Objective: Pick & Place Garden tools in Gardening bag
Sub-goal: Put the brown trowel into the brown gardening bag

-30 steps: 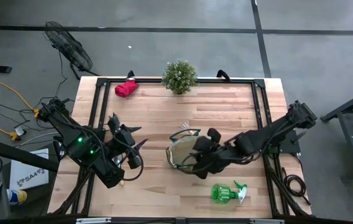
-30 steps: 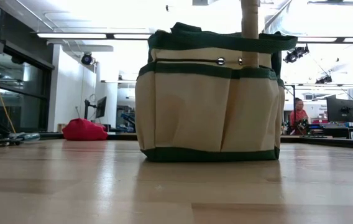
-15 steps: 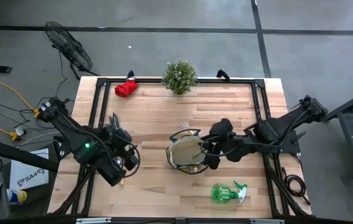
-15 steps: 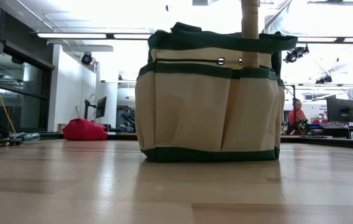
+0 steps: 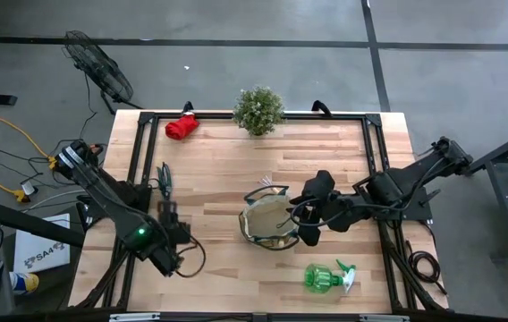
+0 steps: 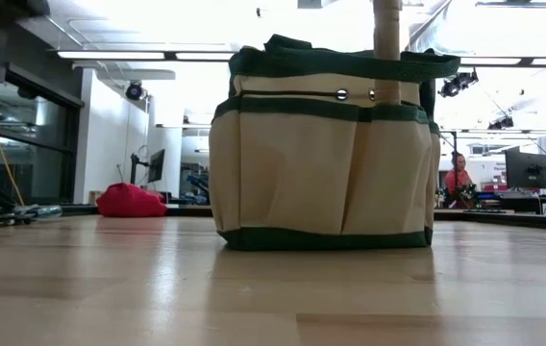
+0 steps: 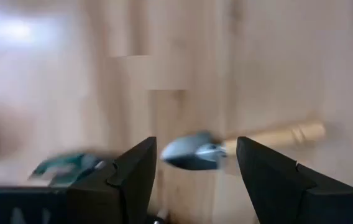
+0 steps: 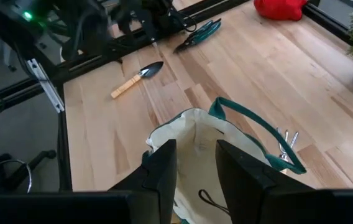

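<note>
The tan gardening bag with green trim stands upright at mid-table; a wooden tool handle sticks up from its outer pocket. My right gripper is open and empty just right of the bag, above its rim. My left gripper is open and empty near the table's left edge. A trowel lies flat on the table beyond its fingers and also shows in the right wrist view. Pruning shears lie flat at the left. The red glove bundle and the green spray bottle lie apart.
A small potted plant stands at the far edge. A black metal frame runs around the tabletop. Bare wood lies between the bag and the far edge, but for a small metal-tined tool just beyond the bag. People and desks show in the room behind the table.
My right gripper has risen a little and then kept still. My left gripper has gone toward the near edge and downward, nearer the tabletop. The bag has stayed in place.
</note>
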### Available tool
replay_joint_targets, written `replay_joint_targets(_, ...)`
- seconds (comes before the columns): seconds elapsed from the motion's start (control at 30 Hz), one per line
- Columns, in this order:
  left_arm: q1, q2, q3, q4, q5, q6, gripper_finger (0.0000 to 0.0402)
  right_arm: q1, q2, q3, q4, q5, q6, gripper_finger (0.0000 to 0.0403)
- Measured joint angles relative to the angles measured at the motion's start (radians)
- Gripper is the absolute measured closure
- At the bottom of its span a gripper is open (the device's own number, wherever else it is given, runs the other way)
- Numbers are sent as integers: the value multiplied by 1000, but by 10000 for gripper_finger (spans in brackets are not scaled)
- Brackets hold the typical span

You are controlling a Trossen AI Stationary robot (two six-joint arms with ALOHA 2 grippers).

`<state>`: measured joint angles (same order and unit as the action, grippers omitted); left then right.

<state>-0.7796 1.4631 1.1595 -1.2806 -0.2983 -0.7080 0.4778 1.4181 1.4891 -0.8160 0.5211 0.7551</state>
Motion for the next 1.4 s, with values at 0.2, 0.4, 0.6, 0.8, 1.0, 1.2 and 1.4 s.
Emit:
replay_joint_targets(0.2, 0, 0, -188, 212, 185, 318, 185, 0, 0, 0, -5, -10, 0, 300)
replay_joint_targets(0.4, 0, 0, -284, 307, 211, 510, 185, 0, 0, 0, -5, -28, 1, 300)
replay_joint_targets(0.6, 0, 0, -310, 450, 354, 741, 185, 0, 0, 0, -4, -31, 3, 300)
replay_joint_targets(0.8, 0, 0, -311, 557, 334, 876, 185, 0, 1, 0, -4, -30, 16, 300)
replay_joint_targets(1.0, 0, 49, -311, 575, 355, 941, 185, 0, 1, 0, -4, -28, 27, 300)
replay_joint_targets(1.2, 0, 105, -311, 578, 347, 965, 185, 0, 1, 0, -2, -26, 38, 300)
replay_joint_targets(1.4, 0, 131, -311, 594, 381, 996, 198, 0, 1, 0, -2, -27, 38, 300)
